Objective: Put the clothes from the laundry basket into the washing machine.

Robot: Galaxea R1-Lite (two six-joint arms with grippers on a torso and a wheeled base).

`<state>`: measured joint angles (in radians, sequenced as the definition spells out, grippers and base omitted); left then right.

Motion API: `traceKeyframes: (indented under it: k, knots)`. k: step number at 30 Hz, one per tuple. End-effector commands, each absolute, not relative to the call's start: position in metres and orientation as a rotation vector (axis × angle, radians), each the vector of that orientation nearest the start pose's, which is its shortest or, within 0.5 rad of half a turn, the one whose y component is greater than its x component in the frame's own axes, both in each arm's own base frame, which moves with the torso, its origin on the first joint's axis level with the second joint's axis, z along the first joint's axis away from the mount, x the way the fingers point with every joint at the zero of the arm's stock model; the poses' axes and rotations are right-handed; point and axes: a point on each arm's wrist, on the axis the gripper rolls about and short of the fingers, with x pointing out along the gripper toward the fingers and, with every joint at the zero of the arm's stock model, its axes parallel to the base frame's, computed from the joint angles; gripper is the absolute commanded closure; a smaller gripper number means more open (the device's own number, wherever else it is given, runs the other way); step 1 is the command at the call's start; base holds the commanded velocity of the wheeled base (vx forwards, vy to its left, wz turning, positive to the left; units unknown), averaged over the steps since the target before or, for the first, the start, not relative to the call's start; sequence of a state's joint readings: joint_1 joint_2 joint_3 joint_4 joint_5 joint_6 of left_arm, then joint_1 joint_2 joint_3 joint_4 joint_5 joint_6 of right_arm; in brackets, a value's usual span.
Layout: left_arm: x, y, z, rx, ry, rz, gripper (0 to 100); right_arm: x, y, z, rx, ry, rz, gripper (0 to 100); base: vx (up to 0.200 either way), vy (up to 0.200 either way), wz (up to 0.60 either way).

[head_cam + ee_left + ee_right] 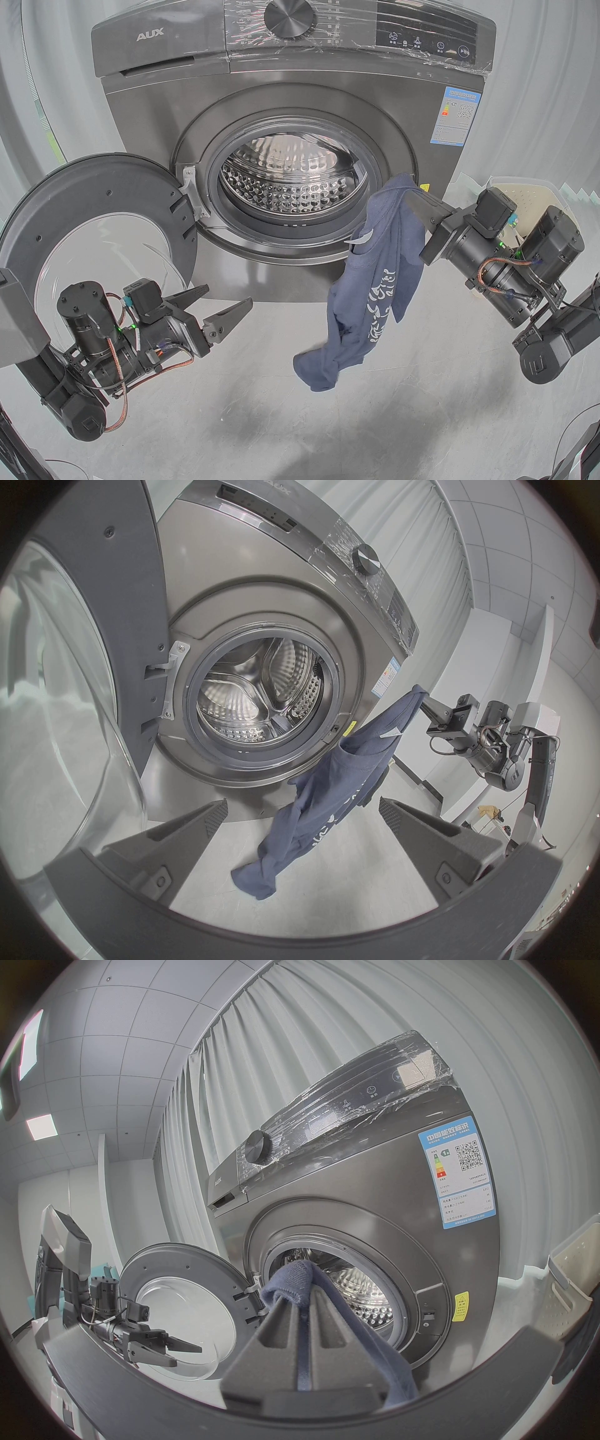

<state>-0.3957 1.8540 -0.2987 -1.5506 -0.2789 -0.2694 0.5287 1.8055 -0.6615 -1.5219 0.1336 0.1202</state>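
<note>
Grey floor [437, 406] below, navy shirt [375, 281] dangles from clenched right claw [409, 194]; left claw [228, 297] gapes.

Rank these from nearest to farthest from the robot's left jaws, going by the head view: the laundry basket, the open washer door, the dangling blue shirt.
1. The open washer door: close by, on the robot's left.
2. The blue shirt: hanging mid-scene, at the right edge of the machine's opening.
3. The laundry basket: far right, beside the machine.
</note>
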Motion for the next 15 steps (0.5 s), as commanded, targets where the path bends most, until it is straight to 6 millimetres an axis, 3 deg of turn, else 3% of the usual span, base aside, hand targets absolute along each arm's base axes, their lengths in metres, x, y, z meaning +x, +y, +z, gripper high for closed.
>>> traceKeyframes:
  k: [1, 9, 12, 14, 15]
  knots:
    - [0.251, -0.115, 0.105, -0.247, 0.114, -0.678, 0, 0.261, 0.158, 0.203, 0.192, -0.34, 0.683, 100, 0.0, 0.0, 0.0]
    - [0.271, -0.127, 0.098, -0.219, 0.099, -0.69, 0, 0.256, 0.156, 0.207, 0.191, -0.351, 0.694, 100, 0.0, 0.0, 0.0]
    - [0.296, -0.141, 0.087, -0.209, 0.081, -0.681, 0, 0.248, 0.16, 0.208, 0.195, -0.353, 0.73, 100, 0.0, 0.0, 0.0]
    - [0.298, -0.142, 0.086, -0.21, 0.079, -0.676, 0, 0.248, 0.161, 0.208, 0.194, -0.352, 0.733, 100, 0.0, 0.0, 0.0]
    - [0.312, -0.151, 0.082, -0.213, 0.058, -0.668, 0, 0.247, 0.162, 0.207, 0.195, -0.35, 0.736, 100, 0.0, 0.0, 0.0]
